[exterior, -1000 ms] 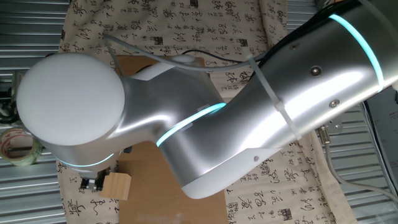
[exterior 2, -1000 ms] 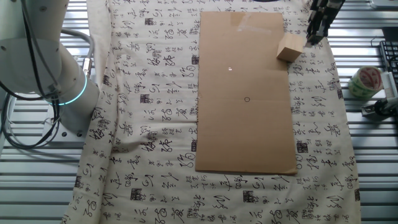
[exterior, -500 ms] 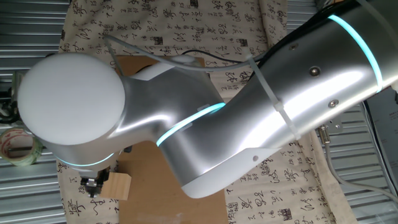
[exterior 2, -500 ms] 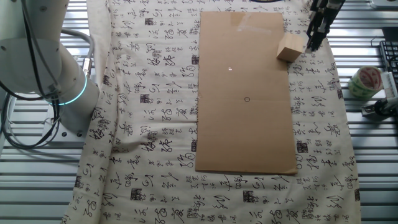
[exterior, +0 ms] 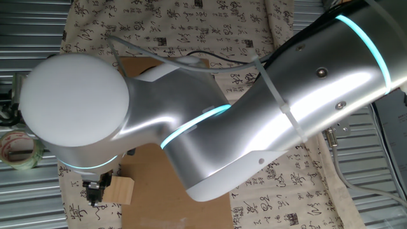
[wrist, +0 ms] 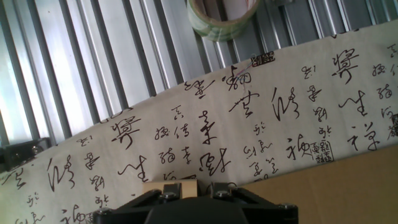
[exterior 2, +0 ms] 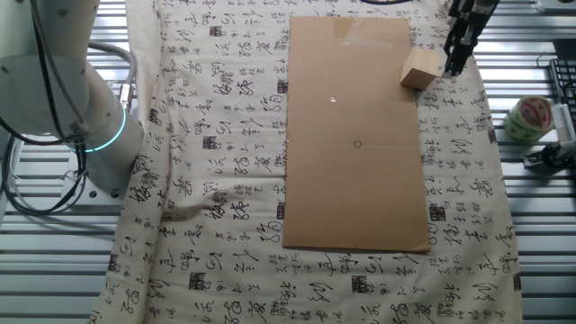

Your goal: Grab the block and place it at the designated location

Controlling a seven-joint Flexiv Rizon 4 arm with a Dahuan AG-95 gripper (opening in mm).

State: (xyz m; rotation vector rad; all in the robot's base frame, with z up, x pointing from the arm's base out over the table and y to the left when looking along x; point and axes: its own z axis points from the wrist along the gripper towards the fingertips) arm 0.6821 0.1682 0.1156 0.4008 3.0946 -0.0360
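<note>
The block sits at the cardboard's far right edge, with the gripper just beside it on the outer side; I cannot tell whether the jaws are open. The ring lies well apart, mid-sheet, with bare cardboard between. A tape roll rests off the cloth.

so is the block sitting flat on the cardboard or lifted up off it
Flat on it. The block rests on the cardboard sheet near its edge, with the pincer beside it; it is not gripped.
</note>
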